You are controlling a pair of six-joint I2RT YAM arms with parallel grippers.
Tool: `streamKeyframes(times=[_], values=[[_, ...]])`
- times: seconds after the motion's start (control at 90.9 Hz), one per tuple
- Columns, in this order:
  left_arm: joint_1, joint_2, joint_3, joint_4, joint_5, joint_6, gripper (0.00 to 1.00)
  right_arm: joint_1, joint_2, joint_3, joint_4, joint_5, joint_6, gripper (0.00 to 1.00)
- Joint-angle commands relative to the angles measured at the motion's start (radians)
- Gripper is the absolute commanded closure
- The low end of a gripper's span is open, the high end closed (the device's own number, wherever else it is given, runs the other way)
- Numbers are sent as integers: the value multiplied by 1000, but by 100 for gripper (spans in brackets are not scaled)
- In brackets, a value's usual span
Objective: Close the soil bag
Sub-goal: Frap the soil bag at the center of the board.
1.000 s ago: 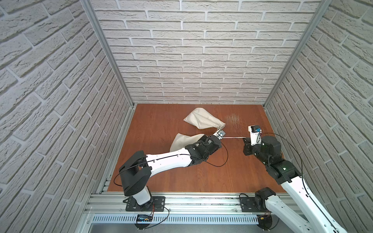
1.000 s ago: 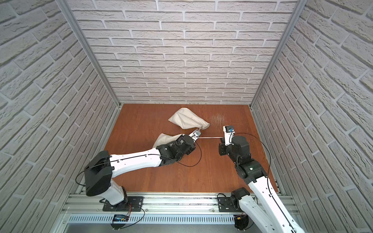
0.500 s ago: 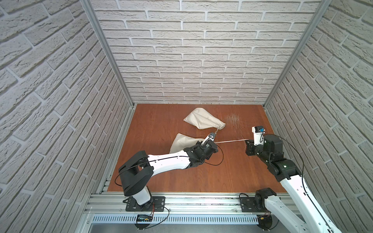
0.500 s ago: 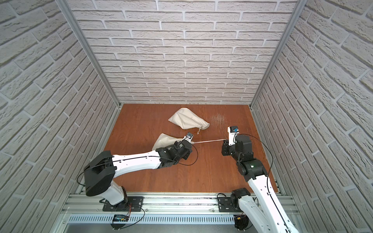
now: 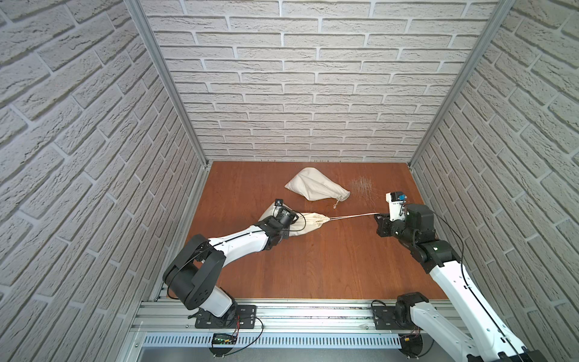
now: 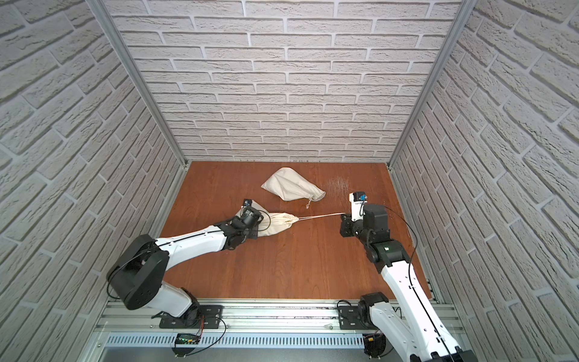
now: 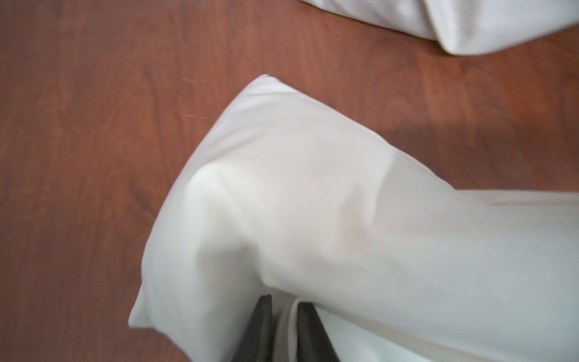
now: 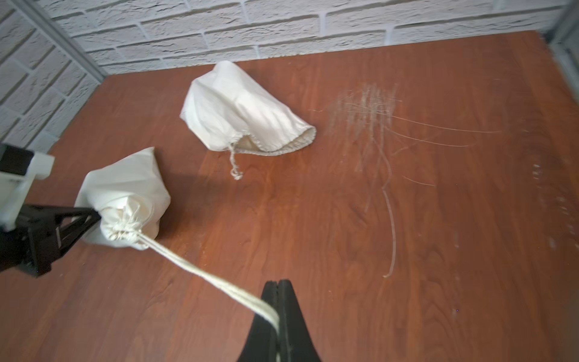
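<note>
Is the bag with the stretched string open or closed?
Closed: the bag has its mouth gathered tight around the taut drawstring held in the right hand.

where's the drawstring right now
In both top views the drawstring runs taut across mid-table, from the cinched soil bag at the left gripper to the right gripper.

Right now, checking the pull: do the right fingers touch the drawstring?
Touching: the right wrist view shows the right gripper shut on the drawstring.
</note>
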Motion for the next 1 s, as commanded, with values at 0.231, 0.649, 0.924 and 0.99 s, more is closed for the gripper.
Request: streamKeyframes(times=[0.231, 0.649, 0.924, 0.99], values=[[-65, -161, -64, 72, -167, 226, 51, 233, 153, 29, 221, 61, -29, 97], [-383, -150, -27, 303, -118, 584, 9, 305, 137, 66, 165, 132, -58, 97], [-384, 1, 58, 342, 136, 779, 10, 310, 80, 52, 128, 163, -67, 97], [-382, 20, 70, 333, 161, 805, 14, 310, 68, 53, 116, 166, -71, 97]])
